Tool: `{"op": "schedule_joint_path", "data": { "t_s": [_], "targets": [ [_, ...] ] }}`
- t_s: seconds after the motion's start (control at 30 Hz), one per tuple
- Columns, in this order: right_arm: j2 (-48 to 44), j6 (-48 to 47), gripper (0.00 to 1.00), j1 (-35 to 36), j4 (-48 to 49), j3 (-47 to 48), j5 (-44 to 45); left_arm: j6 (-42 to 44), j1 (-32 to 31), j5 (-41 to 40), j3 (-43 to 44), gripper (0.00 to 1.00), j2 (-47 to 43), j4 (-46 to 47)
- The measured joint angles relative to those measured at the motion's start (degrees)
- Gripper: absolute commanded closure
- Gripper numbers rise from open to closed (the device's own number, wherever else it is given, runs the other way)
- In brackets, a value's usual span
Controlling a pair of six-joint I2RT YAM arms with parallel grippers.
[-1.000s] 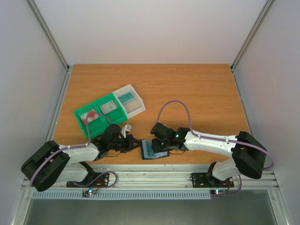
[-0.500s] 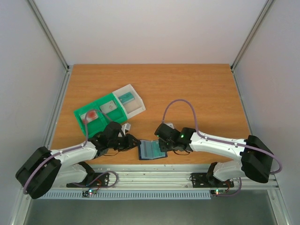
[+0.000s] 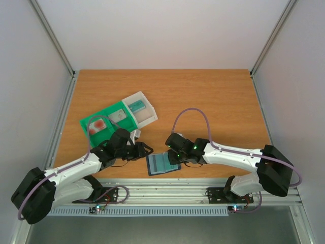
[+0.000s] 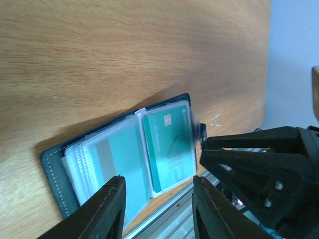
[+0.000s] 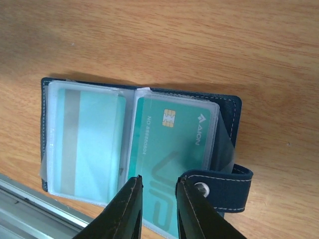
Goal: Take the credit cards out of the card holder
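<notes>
The card holder (image 3: 162, 164) lies open on the table near the front edge, a dark navy wallet with clear sleeves. A teal chip card (image 5: 172, 149) sits in its right sleeve and another teal card (image 5: 87, 142) in its left sleeve. The tab clasp (image 5: 219, 186) sticks out at the right. My right gripper (image 5: 158, 179) is open a little, with its fingertips just over the right card, next to the clasp. My left gripper (image 4: 158, 180) is partly open and empty, hovering over the wallet's near edge (image 4: 119, 164). In the top view the left gripper (image 3: 150, 149) and right gripper (image 3: 170, 154) flank the wallet.
A green-and-white compartment tray (image 3: 133, 120) stands behind the left gripper, with a teal, a grey and a reddish item in its compartments. The table's front edge and a metal rail (image 3: 167, 190) run just below the wallet. The right gripper's body (image 4: 264, 169) shows at the right of the left wrist view.
The wallet has slid slightly left and lies more open. My left gripper has risen a little. My right gripper stays over the wallet's right side.
</notes>
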Motion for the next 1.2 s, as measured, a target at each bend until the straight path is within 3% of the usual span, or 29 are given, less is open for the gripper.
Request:
{"op": "schedule_joint_path", "data": {
  "t_s": [0.6, 1.2],
  "targets": [
    [5.2, 0.1, 0.84, 0.0, 0.6, -2.7, 4.0, -7.2, -4.7, 2.9, -1.6, 0.64, 19.3, 21.0],
    [5.3, 1.8, 0.87, 0.0, 4.5, -5.2, 2.6, -10.5, -7.1, 1.5, -1.7, 0.72, 24.6, 26.1]
  ]
}}
